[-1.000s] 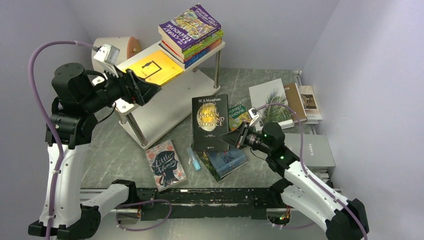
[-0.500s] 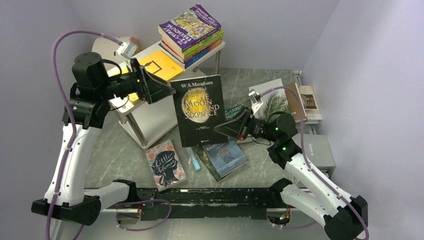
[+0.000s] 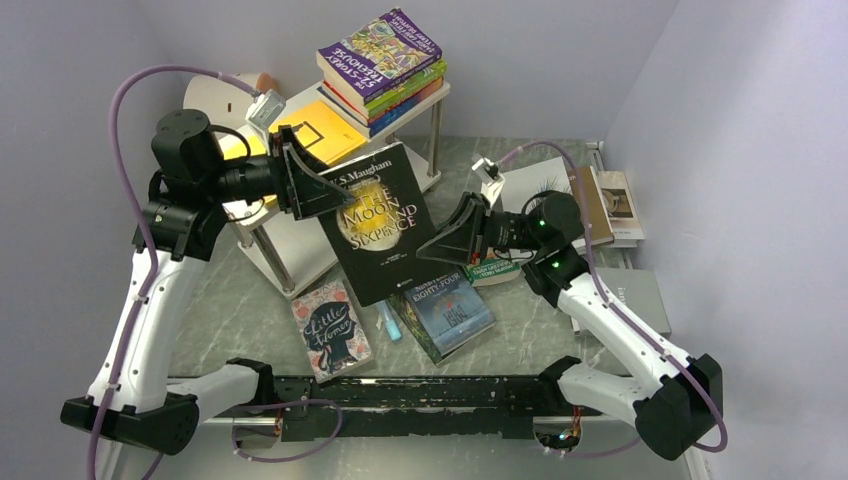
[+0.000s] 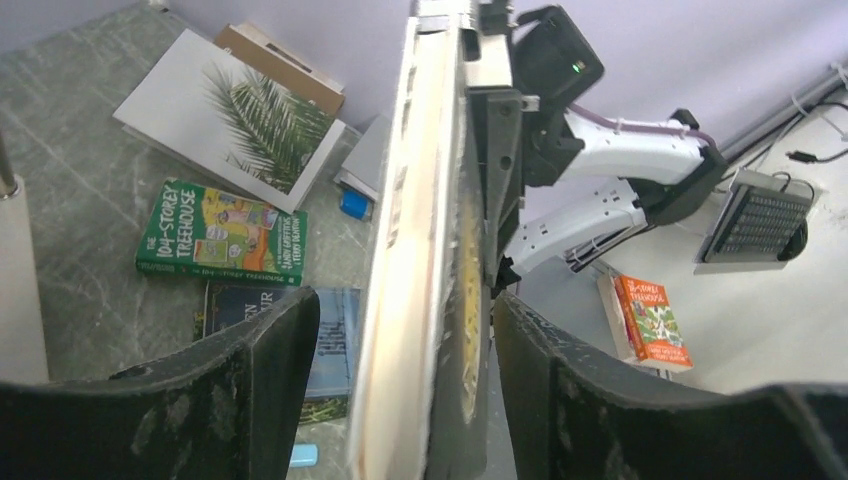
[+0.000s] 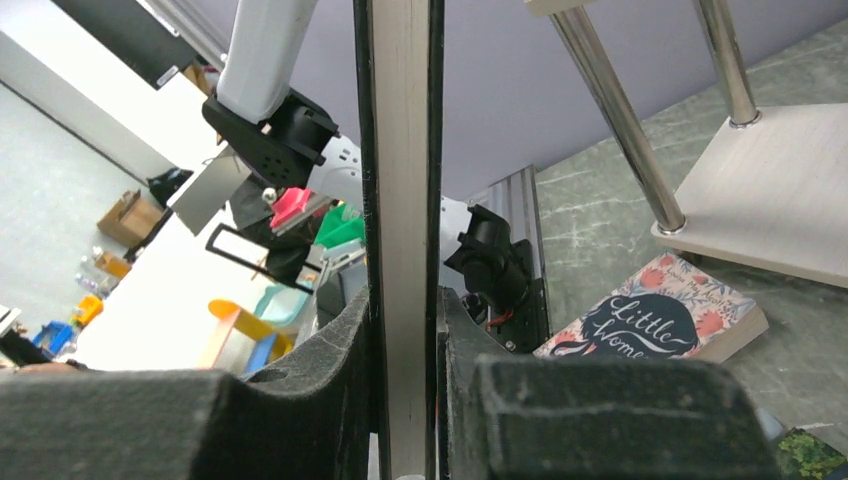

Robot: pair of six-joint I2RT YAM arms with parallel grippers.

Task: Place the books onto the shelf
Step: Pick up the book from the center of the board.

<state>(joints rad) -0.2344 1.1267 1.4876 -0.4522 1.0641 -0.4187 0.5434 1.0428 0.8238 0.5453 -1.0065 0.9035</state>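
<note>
- top view: the right gripper (image 3: 452,238) is clamping the right edge of a black book (image 3: 380,225), holding it tilted in the air just in front of the shelf (image 3: 295,237). the left gripper (image 3: 305,185) is straddling its upper left corner.
- left wrist view: the left gripper's fingers (image 4: 250,370) are standing apart either side of the book's edge, with a gap showing on one side.
- right wrist view: the right gripper's fingers (image 5: 330,400) are pressing both covers. a floral book (image 5: 660,325) is lying on the table (image 5: 600,240) beside the shelf.
</note>
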